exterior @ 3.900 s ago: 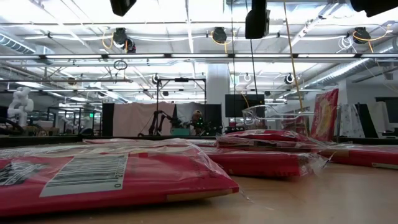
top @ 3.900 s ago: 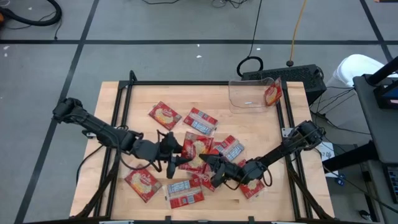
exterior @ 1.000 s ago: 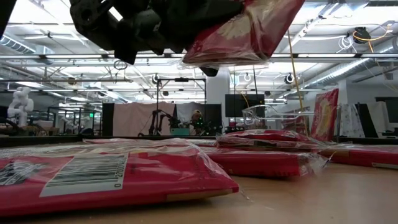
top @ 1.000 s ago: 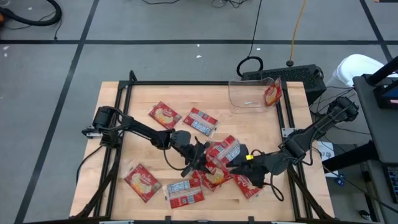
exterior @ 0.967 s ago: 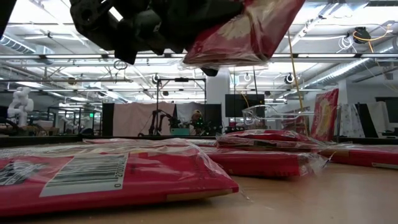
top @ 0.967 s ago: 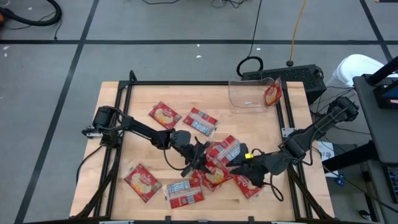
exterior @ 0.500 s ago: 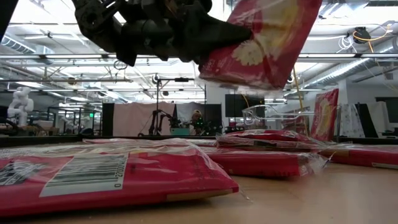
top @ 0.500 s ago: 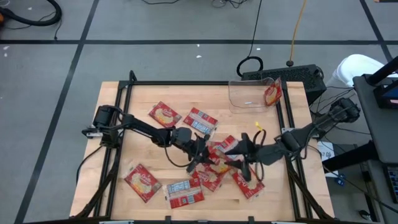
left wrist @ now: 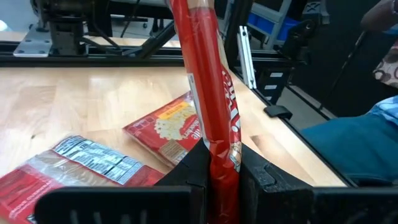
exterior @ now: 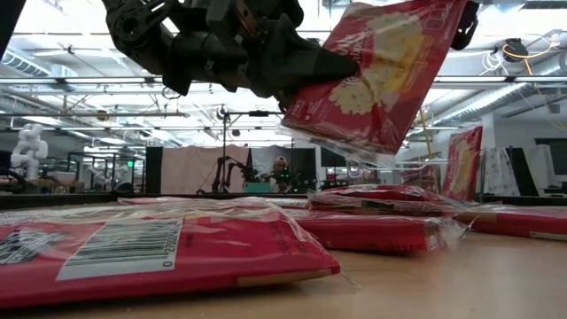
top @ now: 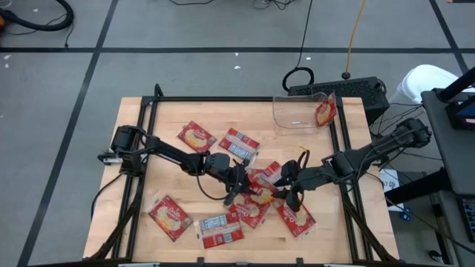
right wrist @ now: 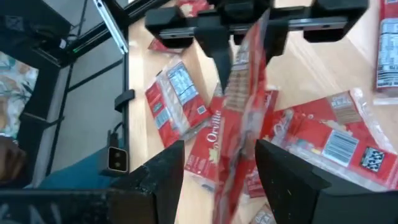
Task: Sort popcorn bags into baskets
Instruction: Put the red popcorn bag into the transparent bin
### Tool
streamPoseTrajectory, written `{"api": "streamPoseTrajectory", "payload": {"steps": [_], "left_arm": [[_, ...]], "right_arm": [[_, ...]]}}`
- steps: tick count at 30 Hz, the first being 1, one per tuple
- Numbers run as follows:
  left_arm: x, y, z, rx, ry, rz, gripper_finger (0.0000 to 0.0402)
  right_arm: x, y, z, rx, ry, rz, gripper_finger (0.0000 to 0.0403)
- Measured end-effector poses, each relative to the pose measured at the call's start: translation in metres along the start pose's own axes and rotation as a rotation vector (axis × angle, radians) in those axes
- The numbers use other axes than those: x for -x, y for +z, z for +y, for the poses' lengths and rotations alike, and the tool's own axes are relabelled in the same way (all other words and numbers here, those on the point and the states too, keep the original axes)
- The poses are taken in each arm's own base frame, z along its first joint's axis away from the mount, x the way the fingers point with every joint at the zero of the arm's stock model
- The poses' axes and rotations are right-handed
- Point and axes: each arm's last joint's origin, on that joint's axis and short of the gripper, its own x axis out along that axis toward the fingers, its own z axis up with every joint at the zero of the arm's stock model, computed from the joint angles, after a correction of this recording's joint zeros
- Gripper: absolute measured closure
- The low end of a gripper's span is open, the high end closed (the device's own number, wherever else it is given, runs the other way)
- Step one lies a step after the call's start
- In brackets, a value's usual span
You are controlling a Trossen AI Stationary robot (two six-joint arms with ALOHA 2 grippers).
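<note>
The table (top: 148, 148) carries most of the work yet to do: the clear basket (top: 297, 113) at its far right corner holds only one red packet (top: 324, 111), standing on edge against the basket's wall, while eight or so lie well apart from the basket, scattered across the middle and near side.

One bag is mid-handover (judging by the two arms meeting). The left gripper (left wrist: 221, 163) is clamped on the raised popcorn bag (exterior: 376, 75), which hangs tilted over the central heap, far from the basket. The right gripper (right wrist: 217, 171) has its fingers apart astride the bag's other edge, not yet closed.

The bag is flat, glossy red film, with a yellow popcorn picture.
</note>
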Motion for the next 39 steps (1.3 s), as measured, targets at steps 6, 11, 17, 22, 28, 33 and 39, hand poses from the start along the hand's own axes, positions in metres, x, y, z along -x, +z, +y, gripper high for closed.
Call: {"api": "streamPoseTrajectory", "payload": {"steps": [6, 11, 17, 22, 28, 33, 39], "left_arm": [[0.000, 0.000, 0.000, 0.005, 0.014, 0.001, 0.0360], [0.000, -0.001, 0.002, 0.023, 0.041, 0.003, 0.0360], [0.000, -0.003, 0.003, 0.044, 0.092, 0.019, 0.0349], [0.000, -0.002, 0.004, 0.077, 0.144, 0.003, 0.0289], [0.007, 0.005, 0.011, 0.121, 0.310, -0.022, 0.0182], [0.035, 0.039, 0.014, 0.126, 0.415, -0.051, 0.0124], [0.066, 0.056, 0.007, 0.134, 0.590, 0.042, 0.0115]], "right_arm": [[-0.010, 0.004, -0.009, 0.005, -0.035, 0.019, 0.0258], [-0.016, 0.006, -0.015, 0.038, -0.061, 0.045, 0.0300], [-0.014, 0.010, -0.021, 0.090, -0.071, 0.045, 0.0358], [-0.013, 0.015, -0.030, 0.147, -0.102, 0.046, 0.0396], [-0.003, 0.021, -0.043, 0.157, -0.154, 0.047, 0.0393], [0.030, 0.033, -0.049, 0.156, -0.213, 0.066, 0.0399], [0.076, 0.058, -0.041, 0.138, -0.337, -0.124, 0.0400]]}}
